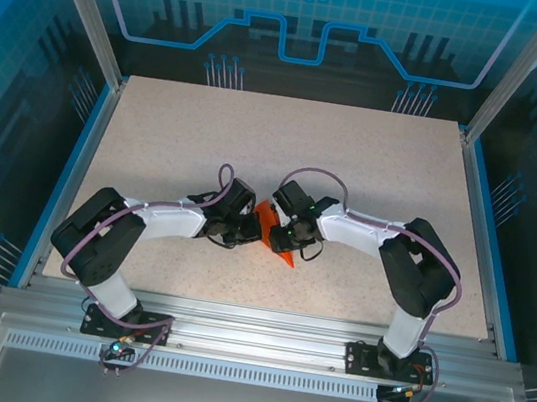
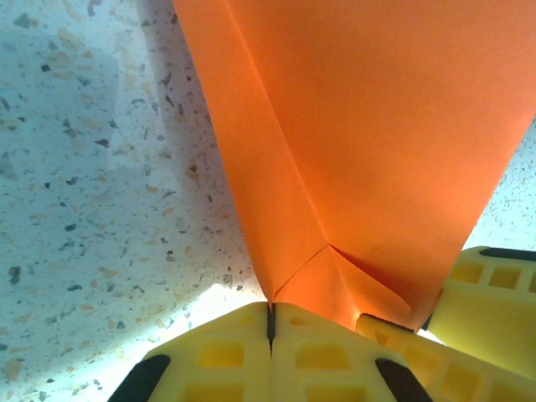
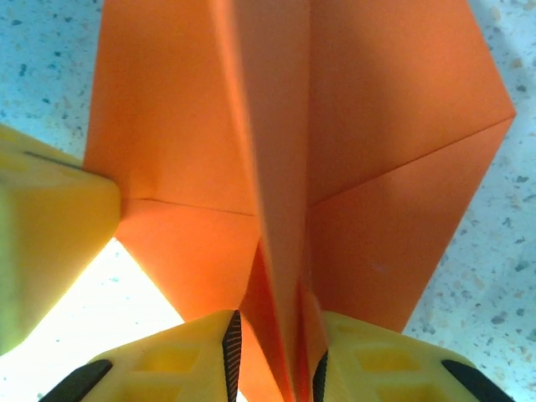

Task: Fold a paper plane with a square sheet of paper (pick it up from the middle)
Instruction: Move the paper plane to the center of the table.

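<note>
Left pincer [image 2: 270, 316] clamped on sheet of paper [image 2: 377, 126]; right pincer [image 3: 275, 331] astride its centre fold, grip unclear; creased, wings apparently unfinished

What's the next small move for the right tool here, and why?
Probably close the right tool firmly on the raised centre ridge of the orange paper. It straddles that ridge, but a firm pinch isn't evident, while the left tool is shut on the paper's edge, steadying it.
</note>
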